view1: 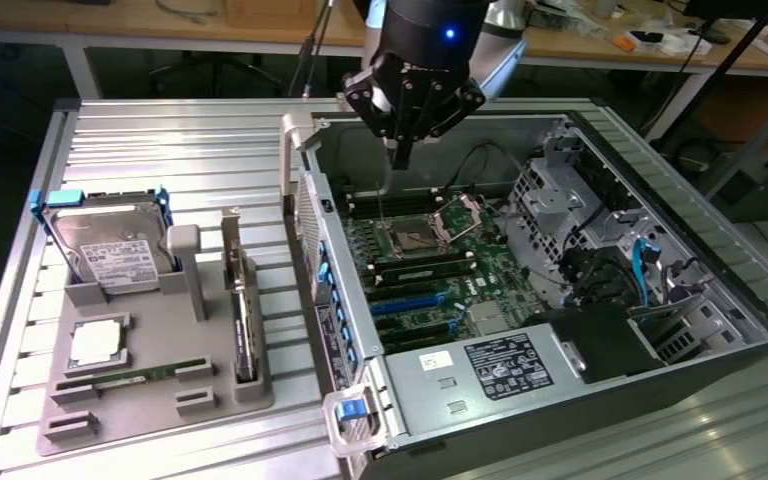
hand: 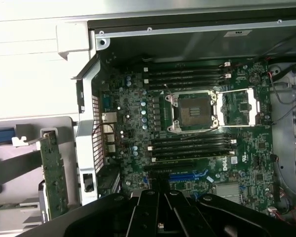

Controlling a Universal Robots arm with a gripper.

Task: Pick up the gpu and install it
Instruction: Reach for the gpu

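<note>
A ribbed silver metal table (view1: pixel 157 150) is carrying an open black-and-silver computer case (view1: pixel 320 260), which is lying on its side with its green motherboard (view1: pixel 491 270) facing up. Just beside the case, toward the exterior view's left, a grey plastic holder (view1: pixel 144 400) is propping the gpu (view1: pixel 240 310), a green card with a silver bracket, on edge. The black gripper (view1: pixel 400 158) is hanging over the case's rear end, its fingers pressed together and gripping nothing.

Your arm (view1: pixel 502 45) hangs in from the top of the exterior view, its wrist (view1: pixel 424 35) showing a small blue light. The claw (view1: pixel 400 155) points straight down, and its black fingers (hand: pixel 147 210) are pressed tight together into one narrow tip.
</note>
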